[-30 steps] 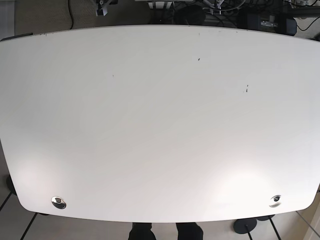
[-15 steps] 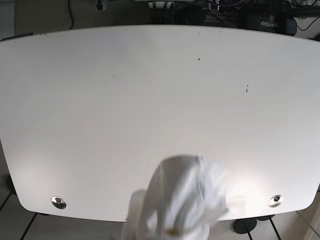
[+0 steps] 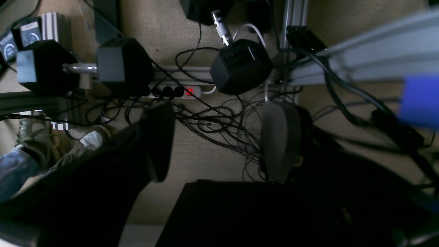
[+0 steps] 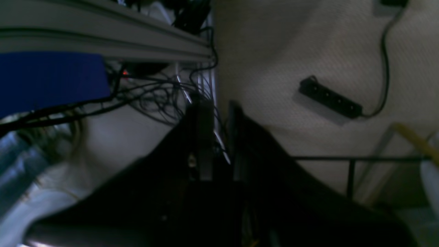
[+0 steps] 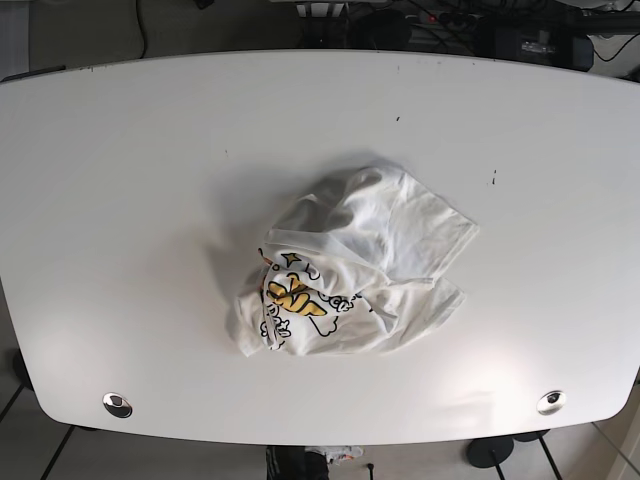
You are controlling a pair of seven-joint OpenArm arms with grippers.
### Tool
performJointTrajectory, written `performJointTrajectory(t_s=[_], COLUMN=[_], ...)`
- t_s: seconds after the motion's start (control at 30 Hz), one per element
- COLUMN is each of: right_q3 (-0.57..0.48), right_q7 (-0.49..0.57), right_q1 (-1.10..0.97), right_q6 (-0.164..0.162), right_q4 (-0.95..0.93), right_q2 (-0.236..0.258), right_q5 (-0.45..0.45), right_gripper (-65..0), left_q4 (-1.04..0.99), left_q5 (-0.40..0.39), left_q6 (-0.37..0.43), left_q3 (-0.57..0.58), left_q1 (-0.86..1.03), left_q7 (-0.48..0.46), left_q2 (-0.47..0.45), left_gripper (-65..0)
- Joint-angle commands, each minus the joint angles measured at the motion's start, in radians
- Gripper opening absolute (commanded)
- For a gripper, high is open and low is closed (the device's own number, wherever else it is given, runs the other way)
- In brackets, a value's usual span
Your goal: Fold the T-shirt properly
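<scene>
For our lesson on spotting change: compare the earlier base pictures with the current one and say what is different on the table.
The white T-shirt, absent a second ago and coming in over the near edge half a second ago, now lies crumpled mid-table. No arm touches it. The white table and its two metal grommets stayed put.

Crumpled white T-shirt (image 5: 350,268) bunched in a heap just right of the middle of the white table (image 5: 120,180), the only obstacle on the surface, with bare tabletop open on every side of it: widest toward the left and right ends, narrower toward the near edge. Two round metal fittings (image 5: 117,404) set flush near the near corners, well apart from the cloth. Below table level, left gripper (image 3: 219,140) part open over a tangle of cables (image 3: 219,120), dumbbells (image 3: 82,67) and a power strip (image 3: 171,92) on the carpet.
</scene>
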Motion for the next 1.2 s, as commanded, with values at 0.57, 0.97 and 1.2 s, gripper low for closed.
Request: performJointTrajectory(t_s=[0.57, 0.97, 1.2], right_q3=[0.087, 0.223, 0.268], right_q7=[0.018, 0.018, -0.218], right_q1=[-0.627, -0.719, -0.383], right_q6=[0.007, 0.010, 0.016], right_q4=[0.895, 1.310, 1.405], right_q2=[0.042, 0.037, 0.039], right_q5=[0.132, 0.223, 0.223], right_gripper=[-58.5, -58.2, -57.9], left_q4=[0.847, 1.528, 1.491], left_q5=[-0.068, -0.263, -0.255], left_q6=[0.001, -0.001, -0.001], left_q3=[0.001, 0.001, -0.006], left_q1=[0.561, 0.671, 0.418], left_q7=[-0.212, 0.440, 0.483], left_q2=[0.006, -0.001, -0.001], left_gripper=[-27.8, -27.8, -27.8])
